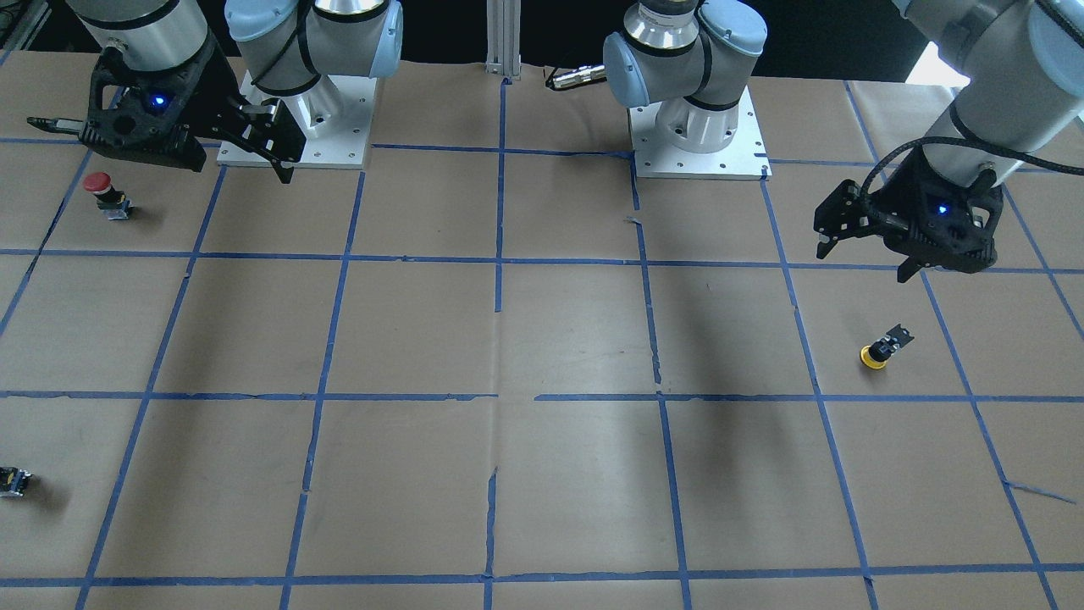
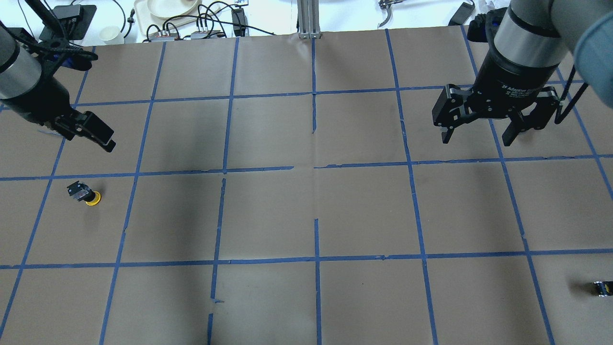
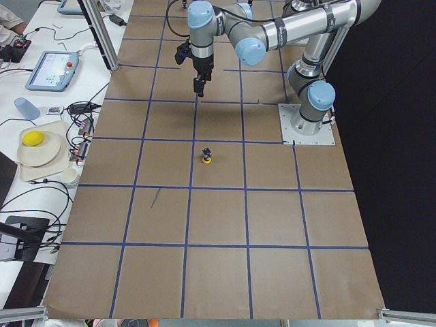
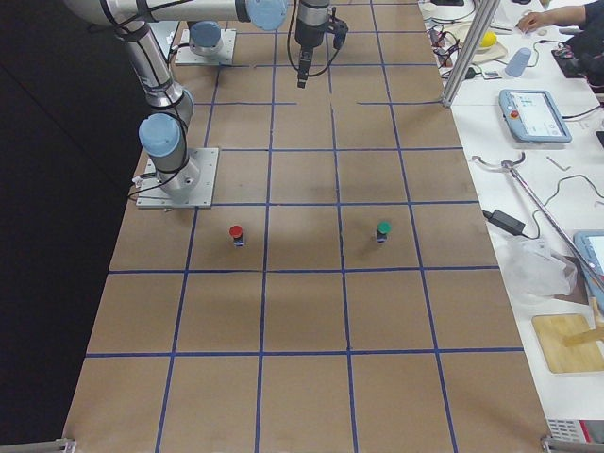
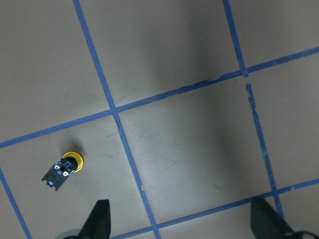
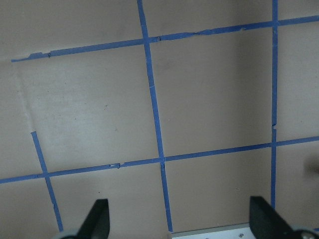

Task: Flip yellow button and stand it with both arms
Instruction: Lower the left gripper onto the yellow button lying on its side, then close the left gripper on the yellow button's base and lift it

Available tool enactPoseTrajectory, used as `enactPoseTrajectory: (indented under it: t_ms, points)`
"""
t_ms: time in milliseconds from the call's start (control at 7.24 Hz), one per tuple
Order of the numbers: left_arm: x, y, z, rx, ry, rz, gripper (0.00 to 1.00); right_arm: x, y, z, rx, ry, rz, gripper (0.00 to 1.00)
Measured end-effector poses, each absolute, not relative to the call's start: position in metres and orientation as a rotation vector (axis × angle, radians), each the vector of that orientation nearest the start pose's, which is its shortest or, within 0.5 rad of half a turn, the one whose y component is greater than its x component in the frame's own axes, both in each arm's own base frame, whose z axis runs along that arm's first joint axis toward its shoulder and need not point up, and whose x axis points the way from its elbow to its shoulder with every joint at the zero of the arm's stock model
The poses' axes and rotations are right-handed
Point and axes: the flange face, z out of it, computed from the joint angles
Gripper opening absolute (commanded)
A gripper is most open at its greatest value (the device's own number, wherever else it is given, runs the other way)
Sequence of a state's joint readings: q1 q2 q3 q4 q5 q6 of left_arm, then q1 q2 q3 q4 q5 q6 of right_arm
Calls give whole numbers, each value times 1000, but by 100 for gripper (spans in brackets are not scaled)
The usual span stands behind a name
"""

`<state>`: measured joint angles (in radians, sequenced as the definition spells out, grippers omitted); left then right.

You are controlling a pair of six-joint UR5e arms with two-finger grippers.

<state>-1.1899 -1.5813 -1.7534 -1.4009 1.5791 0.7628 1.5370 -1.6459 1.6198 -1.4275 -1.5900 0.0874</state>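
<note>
front-facing view, near edge to far. brown-paper surface (image 1: 576, 339), ruled into squares by blue tape (image 1: 500, 258).

nearest, at the view's left edge: small green-capped button with a dark body, alone in its square.

farther in, toward the view's right: yellow button (image 1: 881, 349), resting on the surface inside one taped square. cap shown lower-left of its dark body. on its cap or tipped over: not clear from these views. touched by nothing.

just beyond it: left tool (image 1: 865, 261), raised clear of the surface, fingers spread apart and empty, blue light lit. in the left wrist view, both fingertips (image 5: 101, 219) at the bottom edge, with the button up and to the side of them, outside the gap.

farther still, at the view's left: red button (image 1: 100, 193), cap uppermost, well apart from the yellow one.

above and behind it: right tool (image 2: 476, 140), likewise raised, fingers wide apart, nothing between them. only bare paper, tape and the edge of a white base plate in the right wrist view.

farthest: two white base plates (image 1: 296, 127) at the robot's edge of the surface.
</note>
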Motion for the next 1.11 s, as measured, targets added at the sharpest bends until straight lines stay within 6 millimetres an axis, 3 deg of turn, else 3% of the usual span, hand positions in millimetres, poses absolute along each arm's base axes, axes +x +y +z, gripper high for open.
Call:
enactPoseTrajectory:
  t_ms: [415,691,1106]
  points:
    - [145,-507,349,866,3029,31,100,116,-452,486,195,3153,182,100]
    - [187,-491,308,1012,3009,43,99,116,-452,487,196,3152,181,100]
    - [197,-475,256,1235,2857,-18,99,116,-451,487,198,3152,181,100]
